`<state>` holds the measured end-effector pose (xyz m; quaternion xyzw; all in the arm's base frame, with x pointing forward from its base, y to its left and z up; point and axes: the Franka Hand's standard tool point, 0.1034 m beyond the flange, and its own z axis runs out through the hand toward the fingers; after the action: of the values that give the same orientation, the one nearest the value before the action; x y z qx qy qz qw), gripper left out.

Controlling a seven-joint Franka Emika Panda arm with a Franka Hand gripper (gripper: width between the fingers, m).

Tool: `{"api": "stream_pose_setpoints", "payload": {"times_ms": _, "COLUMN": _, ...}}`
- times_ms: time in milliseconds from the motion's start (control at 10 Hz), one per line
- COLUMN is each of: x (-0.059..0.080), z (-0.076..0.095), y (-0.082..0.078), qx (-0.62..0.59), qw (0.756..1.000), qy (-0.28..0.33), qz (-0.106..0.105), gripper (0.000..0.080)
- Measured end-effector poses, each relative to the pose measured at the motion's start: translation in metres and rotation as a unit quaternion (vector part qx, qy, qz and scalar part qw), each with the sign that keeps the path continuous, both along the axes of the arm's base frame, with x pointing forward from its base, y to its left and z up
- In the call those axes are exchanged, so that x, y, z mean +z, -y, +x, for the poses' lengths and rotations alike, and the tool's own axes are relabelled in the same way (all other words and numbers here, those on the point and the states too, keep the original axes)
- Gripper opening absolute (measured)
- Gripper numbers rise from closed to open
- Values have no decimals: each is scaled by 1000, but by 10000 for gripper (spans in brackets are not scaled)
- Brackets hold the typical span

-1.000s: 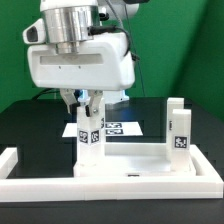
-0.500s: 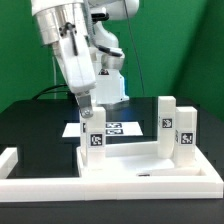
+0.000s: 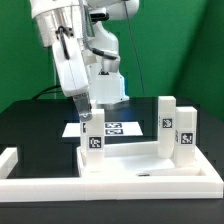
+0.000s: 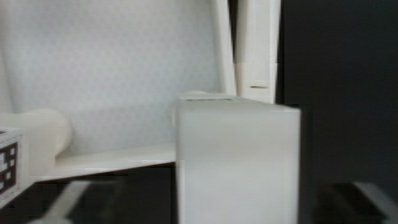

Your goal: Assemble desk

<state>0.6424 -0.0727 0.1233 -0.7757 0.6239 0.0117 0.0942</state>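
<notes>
While the desk top panel (image 3: 135, 165) lies flat against the white border bar (image 3: 110, 186), one block leg (image 3: 92, 141) stands upright at its corner on the exterior view's left, long axis vertical, directly beneath the gripper (image 3: 88, 117). The fingers seem to be opening at the leg's upper end, though the view is too coarse to be sure. Two more legs (image 3: 176, 128) stand on the exterior view's right. Behind lies the marker board (image 3: 120, 129).

Exterior view low, front-on, near the desk (image 3: 135, 165) — wrist view pressed close against 1 shared leg (image 4: 237, 165)
</notes>
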Motion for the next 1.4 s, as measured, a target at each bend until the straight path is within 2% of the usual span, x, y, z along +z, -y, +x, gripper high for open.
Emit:
{"api": "stream_pose_setpoints", "payload": {"times_ms": 100, "x": 0, "z": 1, "y": -4, "qx": 69, "qw": 997, "qy": 6, "qz": -14, "gripper": 621}}
{"api": "stream_pose_setpoints", "payload": {"times_ms": 200, "x": -1, "z": 0, "y": -2, "qx": 89, "qw": 996, "qy": 9, "qz": -16, "gripper": 641}}
{"api": "stream_pose_setpoints", "payload": {"times_ms": 500, "x": -1, "z": 0, "y": 0, "qx": 199, "qw": 979, "qy": 26, "qz": -28, "gripper": 648}}
{"api": "stream_pose_setpoints", "payload": {"times_ms": 600, "x": 0, "z": 2, "y": 0, "qx": 276, "qw": 960, "qy": 39, "qz": -39, "gripper": 648}}
{"api": "stream_pose_setpoints", "payload": {"times_ms": 700, "x": 0, "z": 5, "y": -3, "qx": 362, "qw": 929, "qy": 57, "qz": -51, "gripper": 648}}
{"api": "stream_pose_setpoints", "payload": {"times_ms": 800, "x": -2, "z": 5, "y": -8, "qx": 432, "qw": 898, "qy": 66, "qz": -53, "gripper": 648}}
{"api": "stream_pose_setpoints", "payload": {"times_ms": 900, "x": -4, "z": 2, "y": -15, "qx": 461, "qw": 884, "qy": 58, "qz": -51, "gripper": 648}}
{"api": "stream_pose_setpoints", "payload": {"times_ms": 1000, "x": -4, "z": 2, "y": -12, "qx": 471, "qw": 879, "qy": 61, "qz": -53, "gripper": 648}}
{"api": "stream_pose_setpoints", "payload": {"times_ms": 1100, "x": -4, "z": 2, "y": -11, "qx": 459, "qw": 885, "qy": 59, "qz": -52, "gripper": 648}}
{"api": "stream_pose_setpoints", "payload": {"times_ms": 1200, "x": -4, "z": 2, "y": -12, "qx": 449, "qw": 890, "qy": 57, "qz": -52, "gripper": 549}}
{"api": "stream_pose_setpoints", "payload": {"times_ms": 1300, "x": -4, "z": 2, "y": -11, "qx": 447, "qw": 891, "qy": 57, "qz": -51, "gripper": 549}}
{"api": "stream_pose_setpoints", "payload": {"times_ms": 1400, "x": -4, "z": 2, "y": -12, "qx": 428, "qw": 901, "qy": 54, "qz": -50, "gripper": 366}}
